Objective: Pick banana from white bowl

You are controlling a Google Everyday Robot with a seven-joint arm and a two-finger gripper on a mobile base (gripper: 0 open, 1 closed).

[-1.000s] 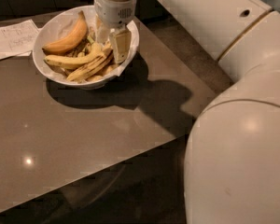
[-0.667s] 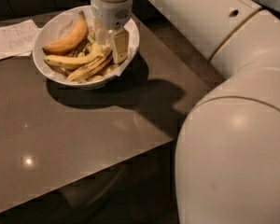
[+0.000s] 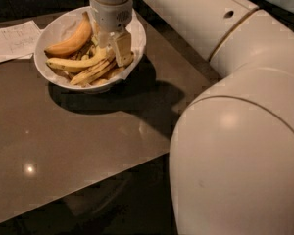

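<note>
The white bowl (image 3: 54,31) stands at the back left of the dark table and holds several bananas. The slim dull-yellow banana with dark brown streaks (image 3: 94,72) lies at the bowl's near side. A cleaner yellow banana (image 3: 73,63) lies just above it, and a plump orange-yellow banana (image 3: 71,41) rests along the far left wall. My gripper (image 3: 113,47) points down into the right half of the bowl. Its fingers (image 3: 123,49) are apart, down among the right ends of the bananas. It holds nothing that I can see.
A flat white paper sheet (image 3: 12,40) lies on the table left of the bowl. My large white arm (image 3: 235,131) fills the right side of the view and casts a shadow beside the bowl. The table's front edge (image 3: 88,185) runs across the lower left.
The gripper has stayed in the bowl, shifting slightly left and down. The arm's large segments have swung left and closer in the view. The bananas have not moved.
</note>
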